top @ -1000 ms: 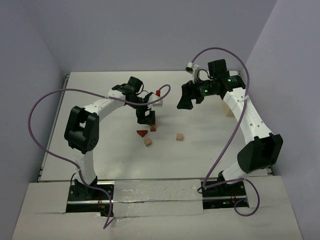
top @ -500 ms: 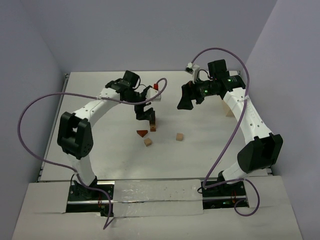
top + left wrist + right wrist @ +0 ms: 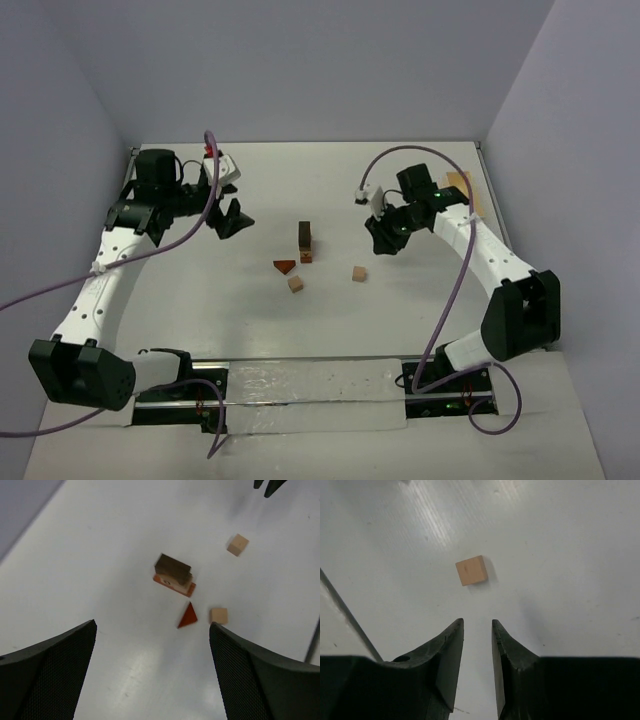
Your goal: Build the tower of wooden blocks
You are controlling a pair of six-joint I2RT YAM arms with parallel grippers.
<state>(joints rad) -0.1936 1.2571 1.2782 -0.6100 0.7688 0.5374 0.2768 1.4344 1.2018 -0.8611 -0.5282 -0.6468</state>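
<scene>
The left gripper [image 3: 229,216] stands well to the left of the wood block tower [image 3: 305,241], its fingers spread wide apart with nothing between them. In its wrist view the left gripper [image 3: 152,626] frames bare table [image 3: 220,300], and the tower [image 3: 173,575] lies ahead of the tips, clear of both. The tower is a short narrow stack with a dark brown block on top of reddish and tan pieces. The wrist view is soft there, so the number of blocks below the dark one is hard to tell. A reddish wedge [image 3: 285,266] lies just beside the tower's near side, and a tan cube [image 3: 296,284] lies close to the wedge. A second tan cube [image 3: 359,273] sits to the right of the tower, apart from it. Further right of the tower hangs the right gripper [image 3: 383,238], a dark shape from above with its fingers hard to make out. In its wrist view the right gripper [image 3: 476,622] has its fingers drawn close with a slim gap, gripping nothing. There the second cube [image 3: 471,570] lies ahead of the tips, untouched.
</scene>
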